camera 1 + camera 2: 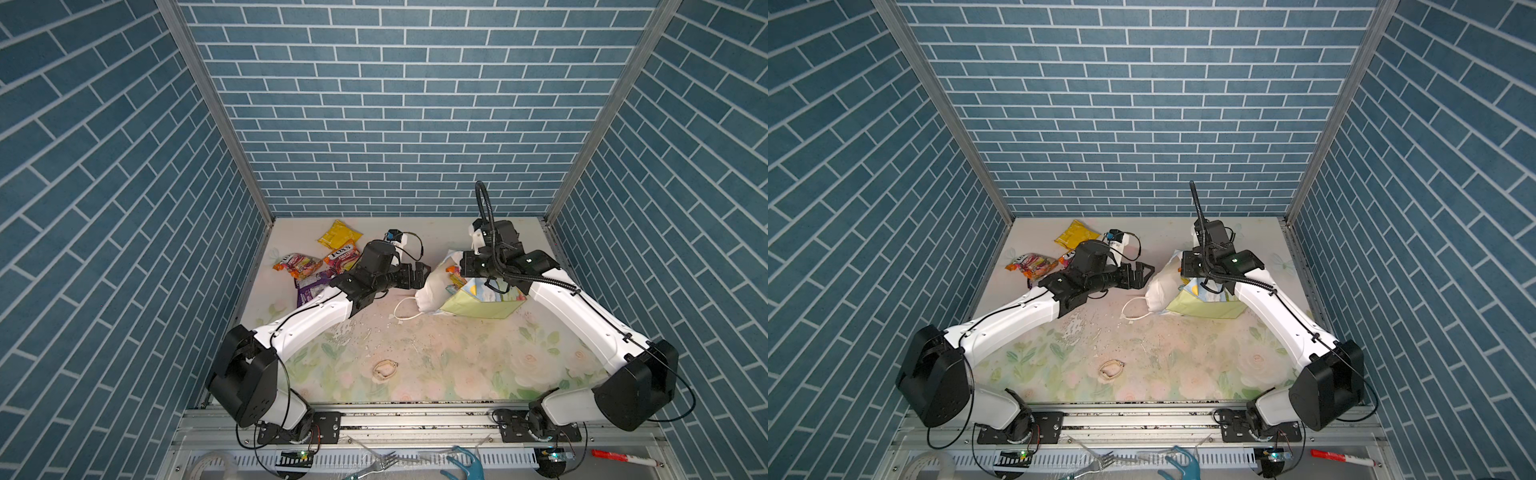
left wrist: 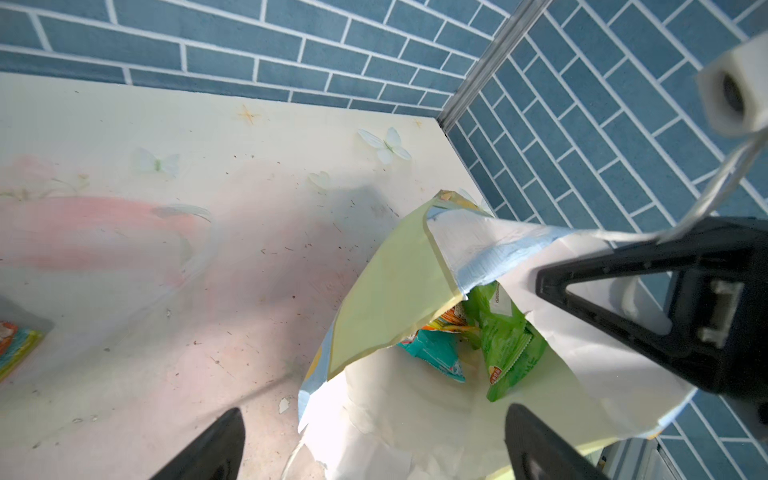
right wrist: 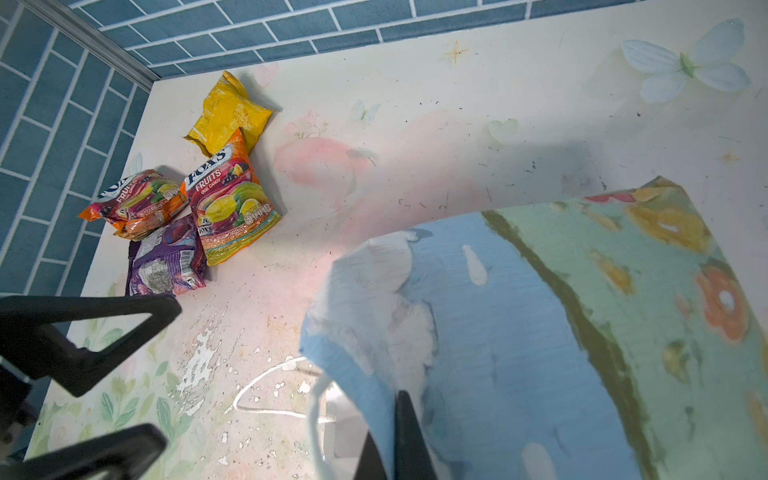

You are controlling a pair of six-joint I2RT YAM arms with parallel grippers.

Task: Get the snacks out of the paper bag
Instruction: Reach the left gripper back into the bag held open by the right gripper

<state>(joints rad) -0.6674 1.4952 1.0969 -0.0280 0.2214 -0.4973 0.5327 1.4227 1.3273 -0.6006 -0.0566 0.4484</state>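
Holds nothing in the left end effector: spread wide, nose right at the mouth of the paper bag. Pinches the bag's upper rim in the right end effector, clenched on the paper so that the mouth gapes toward the left one. Bag on its side on the bench, long axis straight ahead of the left fingers, base farthest off. Straight ahead and deep inside: green packet, lengthwise along the line of approach, near end toward the fingers; teal packet beside it, orange packet tucked behind both. Plainly nearer to the left end effector, with the right one busy at the rim. Probably calls for a straight push in along the bag's axis, then closing on the green packet's near end. Tight at the sides: a folded flap overhanging the mouth on one flank, the right finger on the other, side wall just past the bag. Open bench behind the left end effector, where yellow packet, two FOX'S bags and purple packet already lie out.
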